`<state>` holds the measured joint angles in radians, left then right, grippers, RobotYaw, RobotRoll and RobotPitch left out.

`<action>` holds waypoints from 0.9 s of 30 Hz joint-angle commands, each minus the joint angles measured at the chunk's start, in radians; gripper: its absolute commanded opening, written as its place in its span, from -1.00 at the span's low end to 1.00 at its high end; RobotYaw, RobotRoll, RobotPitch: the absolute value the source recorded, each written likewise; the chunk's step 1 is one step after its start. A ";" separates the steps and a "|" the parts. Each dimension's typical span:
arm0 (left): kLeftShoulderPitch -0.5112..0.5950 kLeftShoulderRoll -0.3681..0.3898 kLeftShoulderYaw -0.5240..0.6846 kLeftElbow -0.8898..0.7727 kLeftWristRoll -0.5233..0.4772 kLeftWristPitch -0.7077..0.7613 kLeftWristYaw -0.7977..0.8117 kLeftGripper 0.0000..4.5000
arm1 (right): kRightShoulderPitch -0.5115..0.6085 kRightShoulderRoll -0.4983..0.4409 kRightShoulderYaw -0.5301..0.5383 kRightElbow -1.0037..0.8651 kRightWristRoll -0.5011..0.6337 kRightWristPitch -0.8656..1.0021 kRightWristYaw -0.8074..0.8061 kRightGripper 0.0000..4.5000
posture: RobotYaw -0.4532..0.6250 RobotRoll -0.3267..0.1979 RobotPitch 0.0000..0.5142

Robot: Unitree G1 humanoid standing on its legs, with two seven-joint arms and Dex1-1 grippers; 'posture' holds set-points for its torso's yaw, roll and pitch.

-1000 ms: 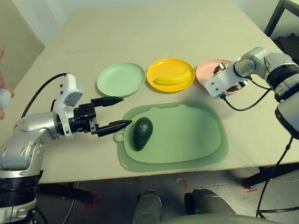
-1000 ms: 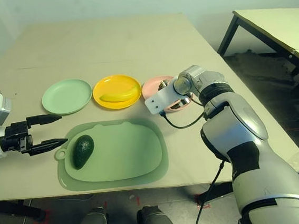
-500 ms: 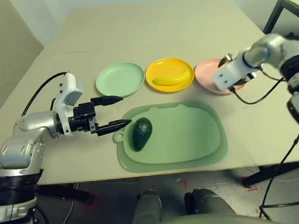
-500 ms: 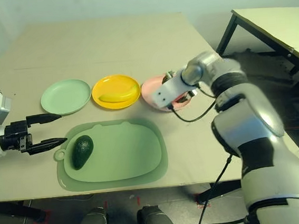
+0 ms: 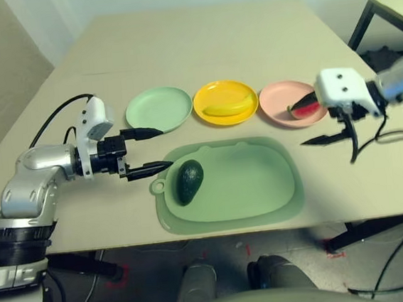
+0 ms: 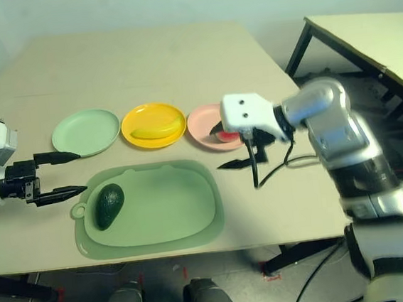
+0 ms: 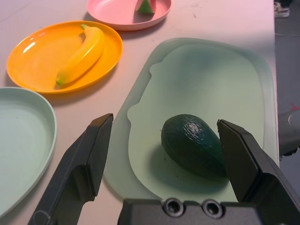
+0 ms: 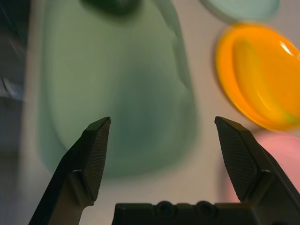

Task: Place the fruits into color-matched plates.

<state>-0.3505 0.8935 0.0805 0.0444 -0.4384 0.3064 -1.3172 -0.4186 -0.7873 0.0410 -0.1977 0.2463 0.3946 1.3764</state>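
The dark green avocado (image 5: pixel 189 181) lies on the left part of the large green mat (image 5: pixel 247 179). My left gripper (image 5: pixel 164 149) hovers open just left of it, and the avocado (image 7: pixel 192 145) sits ahead between the spread fingers. The banana (image 5: pixel 224 109) rests in the yellow plate (image 5: pixel 210 93). In the pink plate (image 5: pixel 275 97) lies the watermelon wedge (image 5: pixel 303 105). The mint green plate (image 5: pixel 159 109) holds nothing. My right gripper (image 5: pixel 300 126) is open and empty at the near edge of the pink plate, its fingers pointing left.
A dark-legged second table (image 5: pixel 391 4) stands off the right side. Black cables loop from both wrists, one hanging by the right gripper (image 5: pixel 351 147). The mat reaches close to the table's front edge (image 5: pixel 231 232).
My right arm has drawn back from over the pink plate toward the right, uncovering the watermelon wedge. A person's hand at the far left has gone. The left arm has hardly moved.
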 commanded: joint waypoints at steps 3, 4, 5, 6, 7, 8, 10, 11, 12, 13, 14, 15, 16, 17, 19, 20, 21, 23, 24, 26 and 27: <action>-0.015 0.005 -0.027 0.013 0.025 -0.012 -0.018 1.00 | 0.166 0.018 -0.046 -0.140 0.079 0.050 -0.114 0.99 | -0.02 0.25 -0.76; -0.013 0.005 -0.029 0.009 0.027 -0.010 -0.019 1.00 | 0.184 0.037 -0.052 -0.161 0.102 0.056 -0.137 0.99 | -0.02 0.25 -0.76; -0.009 0.006 -0.033 0.005 0.030 -0.013 -0.022 1.00 | 0.195 0.058 -0.058 -0.182 0.130 0.059 -0.156 0.99 | -0.02 0.25 -0.77; -0.007 0.008 -0.036 0.001 0.035 -0.022 -0.028 1.00 | 0.201 0.065 -0.058 -0.202 0.146 0.065 -0.168 0.99 | -0.02 0.25 -0.77; -0.005 0.012 -0.044 -0.001 0.046 -0.040 -0.038 1.00 | 0.205 0.070 -0.057 -0.221 0.159 0.076 -0.183 0.99 | -0.02 0.25 -0.78; -0.005 0.019 -0.054 -0.002 0.063 -0.066 -0.048 1.00 | 0.207 0.073 -0.055 -0.236 0.167 0.091 -0.200 0.99 | -0.01 0.25 -0.78; -0.009 0.033 -0.077 -0.002 0.103 -0.127 -0.072 1.00 | 0.219 0.076 -0.052 -0.268 0.189 0.117 -0.233 0.99 | -0.01 0.25 -0.79; -0.014 0.038 -0.089 0.000 0.122 -0.158 -0.082 1.00 | 0.227 0.080 -0.053 -0.282 0.202 0.127 -0.249 0.99 | -0.02 0.25 -0.79; -0.022 0.042 -0.101 0.003 0.141 -0.192 -0.092 1.00 | 0.235 0.086 -0.056 -0.293 0.216 0.136 -0.267 0.99 | -0.02 0.25 -0.80; -0.031 0.047 -0.114 0.010 0.163 -0.232 -0.102 1.00 | 0.243 0.093 -0.059 -0.299 0.225 0.141 -0.287 0.99 | -0.02 0.25 -0.80; -0.044 0.053 -0.130 0.020 0.190 -0.281 -0.114 1.00 | 0.256 0.097 -0.058 -0.306 0.227 0.134 -0.299 0.99 | -0.02 0.25 -0.80; -0.055 0.057 -0.144 0.031 0.213 -0.326 -0.125 1.00 | 0.267 0.099 -0.054 -0.312 0.227 0.124 -0.306 0.99 | -0.02 0.25 -0.81; -0.073 0.059 -0.161 0.053 0.245 -0.394 -0.135 1.00 | 0.280 0.109 -0.055 -0.321 0.233 0.123 -0.324 0.99 | -0.03 0.25 -0.81; -0.091 0.060 -0.176 0.077 0.273 -0.457 -0.145 1.00 | 0.293 0.121 -0.057 -0.330 0.243 0.125 -0.342 0.99 | -0.04 0.25 -0.82; -0.132 0.050 -0.198 0.132 0.310 -0.574 -0.156 1.00 | 0.327 0.143 -0.068 -0.335 0.264 0.125 -0.371 0.99 | -0.04 0.25 -0.82; -0.154 0.041 -0.207 0.158 0.317 -0.621 -0.162 1.00 | 0.345 0.149 -0.071 -0.326 0.262 0.111 -0.376 0.99 | -0.05 0.25 -0.82; -0.180 0.033 -0.220 0.185 0.331 -0.679 -0.166 1.00 | 0.369 0.148 -0.072 -0.311 0.252 0.085 -0.371 0.99 | -0.06 0.25 -0.83; -0.243 0.021 -0.253 0.257 0.381 -0.834 -0.171 1.00 | 0.413 0.137 -0.069 -0.282 0.230 0.026 -0.350 0.99 | -0.06 0.25 -0.84; -0.266 0.016 -0.265 0.289 0.395 -0.890 -0.172 1.00 | 0.426 0.134 -0.068 -0.274 0.228 0.011 -0.346 0.99 | -0.07 0.25 -0.85; -0.318 0.005 -0.294 0.344 0.410 -1.000 -0.188 1.00 | 0.438 0.138 -0.075 -0.260 0.239 -0.008 -0.347 0.99 | -0.07 0.25 -0.85; -0.341 0.002 -0.311 0.368 0.417 -1.054 -0.197 1.00 | 0.441 0.140 -0.079 -0.251 0.245 -0.015 -0.348 0.99 | -0.07 0.25 -0.85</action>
<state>-0.6682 0.9007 -0.1944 0.3751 -0.0455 -0.6555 -1.4950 0.0200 -0.6428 -0.0237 -0.4598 0.4879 0.4024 1.0262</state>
